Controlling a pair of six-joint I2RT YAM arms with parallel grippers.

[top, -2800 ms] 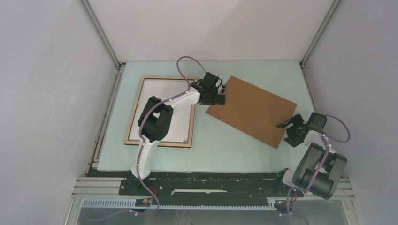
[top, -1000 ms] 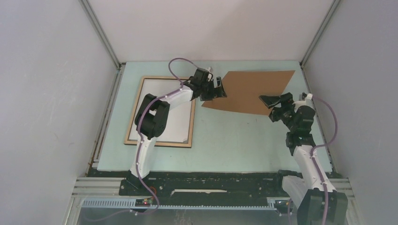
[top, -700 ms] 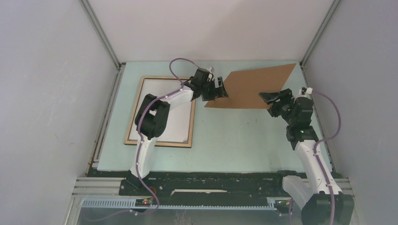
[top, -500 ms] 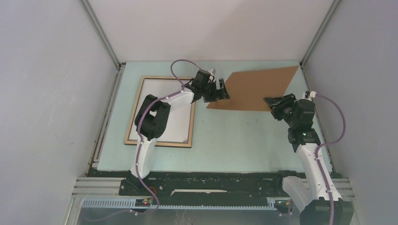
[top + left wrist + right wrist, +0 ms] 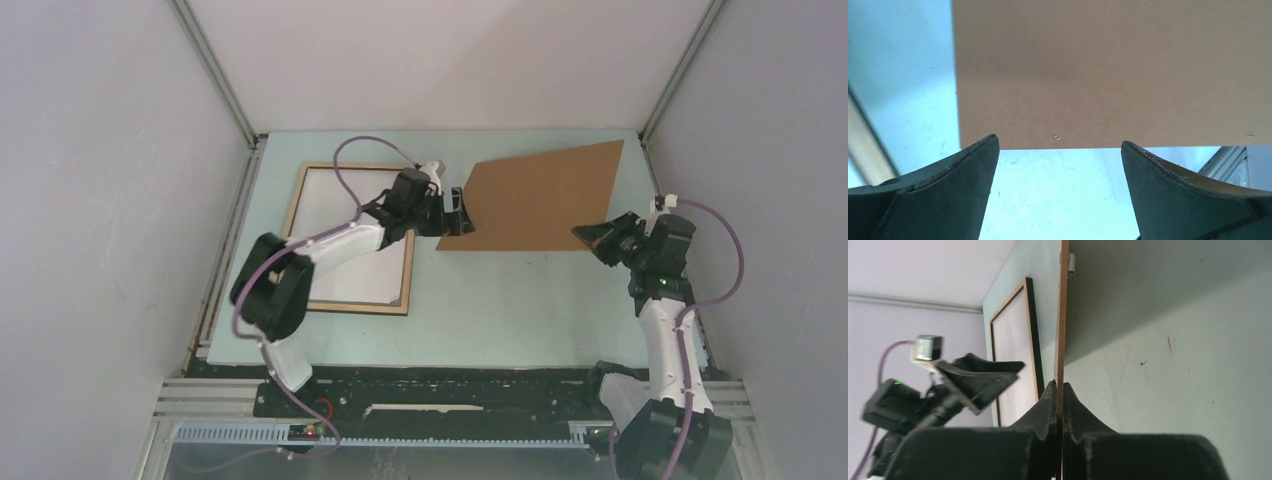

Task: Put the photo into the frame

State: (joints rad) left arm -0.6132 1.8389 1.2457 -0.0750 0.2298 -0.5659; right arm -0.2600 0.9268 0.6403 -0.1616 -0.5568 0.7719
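The tan wooden frame point(image 5: 335, 304) lies flat at the left of the table. A white sheet, the photo point(image 5: 375, 275) with its plain back up, fills its opening. A brown backing board point(image 5: 540, 195) is raised off the table at the middle right. My right gripper point(image 5: 590, 235) is shut on the board's near right corner; in the right wrist view the jaws point(image 5: 1059, 385) pinch its thin edge point(image 5: 1063, 315). My left gripper point(image 5: 452, 212) stands open at the board's left corner. In the left wrist view the board's edge point(image 5: 1108, 70) hangs just beyond the spread fingers point(image 5: 948, 185).
White enclosure walls with metal corner posts point(image 5: 215, 70) surround the pale green table point(image 5: 500, 300). A black rail point(image 5: 440, 385) runs along the near edge by the arm bases. In the right wrist view the frame's black side point(image 5: 1032, 330) lies beyond the board.
The right gripper has closed on the board's near right corner. The board, flat on the table earlier, is raised and tilted. The left gripper has risen, still open.
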